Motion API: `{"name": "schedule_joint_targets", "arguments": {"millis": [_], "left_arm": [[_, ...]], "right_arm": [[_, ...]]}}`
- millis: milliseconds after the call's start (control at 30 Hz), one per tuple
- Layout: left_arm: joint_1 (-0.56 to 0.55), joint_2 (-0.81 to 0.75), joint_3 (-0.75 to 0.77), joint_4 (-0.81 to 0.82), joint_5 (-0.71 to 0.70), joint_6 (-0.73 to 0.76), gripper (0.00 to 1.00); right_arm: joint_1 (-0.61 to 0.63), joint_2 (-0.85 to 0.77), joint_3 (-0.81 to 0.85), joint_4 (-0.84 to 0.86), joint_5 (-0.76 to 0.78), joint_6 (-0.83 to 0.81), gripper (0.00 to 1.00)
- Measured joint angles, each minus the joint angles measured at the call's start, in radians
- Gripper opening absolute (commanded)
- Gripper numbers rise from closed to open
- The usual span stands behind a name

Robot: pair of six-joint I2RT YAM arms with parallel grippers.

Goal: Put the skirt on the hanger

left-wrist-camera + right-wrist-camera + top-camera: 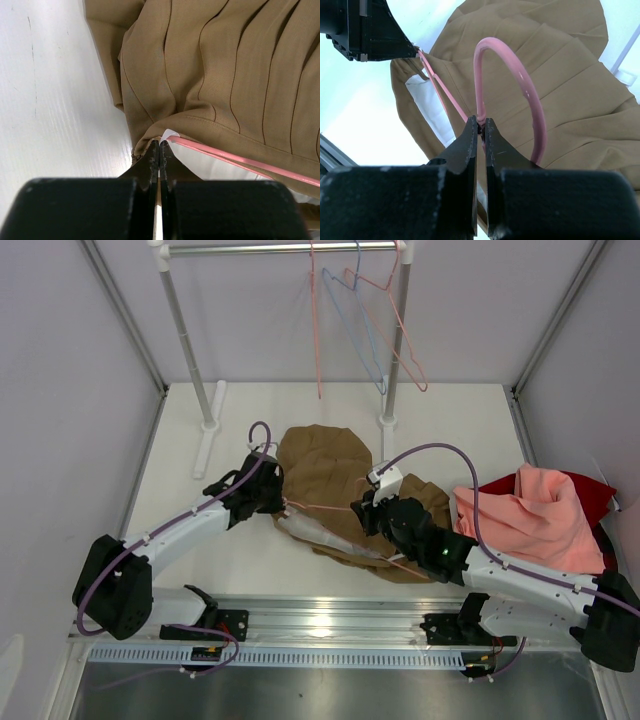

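Right now the tan-brown pleated cloth skirt point(320, 455) lies crumpled mid-table, toward the near edge, with the thin salmon-pink wire hanger point(480, 85) running into its waist opening. The right gripper point(481, 125) is pinched tight on the wire just below the hook. The left gripper point(159, 150) is clamped at the waistband's corner, where the wire emerges; whether it grips cloth alone or wire too, I cannot tell. The likely risk is that this pinch is thin, so a lift could tug the hem free and let the slack skirt slide off the sloping wire onto the white table point(250, 570).
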Motion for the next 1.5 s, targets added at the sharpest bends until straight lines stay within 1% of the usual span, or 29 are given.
{"name": "schedule_joint_targets", "arguments": {"millis": [533, 1033, 1500], "left_arm": [[0.0, 0.012, 0.011, -0.029, 0.041, 0.042, 0.0], [-0.002, 0.013, 0.135, -0.081, 0.014, 0.062, 0.0], [-0.002, 0.011, 0.174, -0.111, 0.044, 0.101, 0.0]], "right_arm": [[-0.002, 0.004, 0.03, 0.002, -0.001, -0.011, 0.0], [-0.004, 0.024, 0.036, 0.034, -0.016, -0.011, 0.0], [-0.011, 0.024, 0.049, 0.078, -0.027, -0.031, 0.0]]}}
